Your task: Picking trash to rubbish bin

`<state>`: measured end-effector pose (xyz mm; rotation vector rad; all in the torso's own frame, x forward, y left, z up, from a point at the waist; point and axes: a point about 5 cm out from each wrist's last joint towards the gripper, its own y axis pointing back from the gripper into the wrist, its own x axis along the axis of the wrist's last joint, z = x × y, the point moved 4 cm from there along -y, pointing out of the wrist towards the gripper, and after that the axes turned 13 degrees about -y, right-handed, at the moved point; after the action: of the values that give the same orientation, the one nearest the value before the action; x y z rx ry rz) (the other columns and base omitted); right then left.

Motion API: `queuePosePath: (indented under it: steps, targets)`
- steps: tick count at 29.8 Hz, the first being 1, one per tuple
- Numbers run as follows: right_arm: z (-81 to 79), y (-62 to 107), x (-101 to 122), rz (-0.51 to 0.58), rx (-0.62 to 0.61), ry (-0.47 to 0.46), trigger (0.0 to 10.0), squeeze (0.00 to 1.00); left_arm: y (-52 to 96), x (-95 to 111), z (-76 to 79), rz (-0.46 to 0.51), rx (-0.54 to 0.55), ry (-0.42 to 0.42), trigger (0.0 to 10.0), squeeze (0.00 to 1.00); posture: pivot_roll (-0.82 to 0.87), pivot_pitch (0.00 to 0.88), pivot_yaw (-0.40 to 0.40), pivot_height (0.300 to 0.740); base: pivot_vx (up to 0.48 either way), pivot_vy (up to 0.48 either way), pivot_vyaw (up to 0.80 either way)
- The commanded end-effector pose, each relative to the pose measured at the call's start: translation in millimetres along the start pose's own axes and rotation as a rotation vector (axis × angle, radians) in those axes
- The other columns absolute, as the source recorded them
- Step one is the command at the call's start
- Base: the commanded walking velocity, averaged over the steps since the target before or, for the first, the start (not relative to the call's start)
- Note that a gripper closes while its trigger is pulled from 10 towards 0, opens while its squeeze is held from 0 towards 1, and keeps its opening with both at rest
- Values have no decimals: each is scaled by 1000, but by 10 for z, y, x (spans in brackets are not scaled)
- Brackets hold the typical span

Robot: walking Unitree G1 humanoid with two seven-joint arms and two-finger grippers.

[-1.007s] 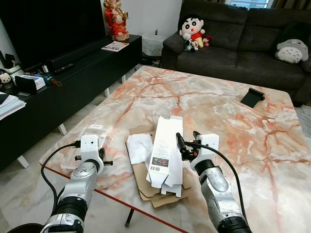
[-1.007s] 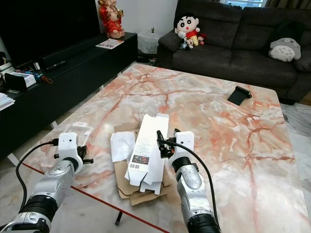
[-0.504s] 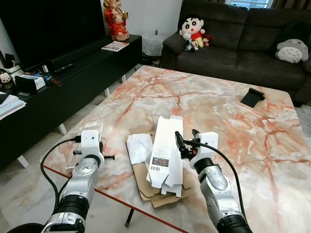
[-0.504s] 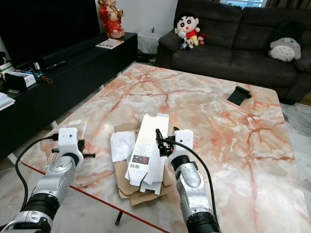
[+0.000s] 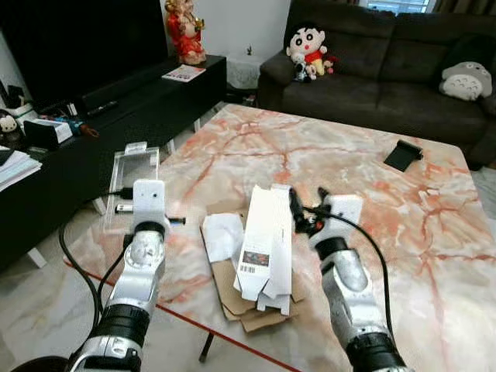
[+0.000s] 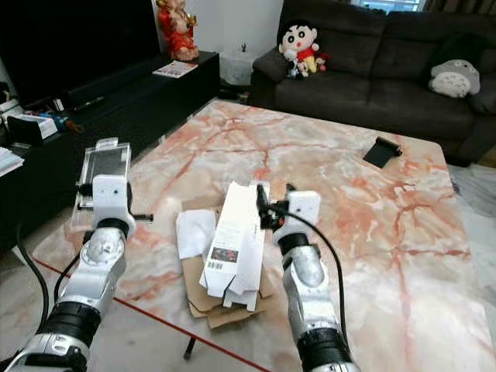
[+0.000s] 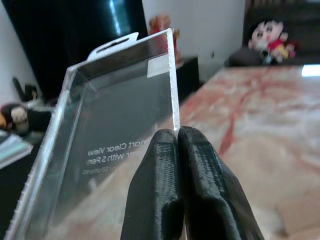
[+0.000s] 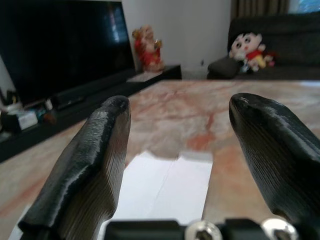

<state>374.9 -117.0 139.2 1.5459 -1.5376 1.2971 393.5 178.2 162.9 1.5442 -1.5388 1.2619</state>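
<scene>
While the left gripper clamped the clear plastic package upright, long axis toward twelve o'clock, the right gripper hovered spread over the flattened white box.

**Living room with marble surface and dark sofa**

A large surface of pink-veined marble stands in the middle. Behind it is a dark grey sofa with a plush doll and a grey plush cushion. Along the left runs a low black TV cabinet below a big dark screen. A red figurine stands at the white wall. The floor is light.
</scene>
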Motion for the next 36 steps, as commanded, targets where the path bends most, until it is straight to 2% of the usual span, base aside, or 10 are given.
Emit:
queuePosePath:
  steps: [1, 3, 8, 16, 36]
  targets:
    - [54, -31, 108, 43, -30, -1, 10000, 0, -2, 130, 5, 64, 12, -30, 10000, 0, 166, 0, -33, 740, 0, 0, 0]
    - [135, -25, 153, 61, -72, 11, 10000, 0, 5, 208, -14, 114, 30, -66, 10000, 0, 166, 0, -33, 740, 0, 0, 0]
    - [224, -17, 209, 79, -101, 24, 10000, 0, 7, 298, 2, 163, 33, -130, 10000, 0, 161, 0, -32, 740, 0, 0, 0]
    - [222, -15, 218, 81, -100, 43, 10000, 0, 36, 349, 45, 202, 21, -134, 10000, 0, 158, 0, -28, 740, 0, 0, 0]
    - [209, 6, 158, 61, -98, 37, 10000, 0, 66, 348, 86, 218, -2, -135, 10000, 0, 157, 0, -31, 740, 0, 0, 0]
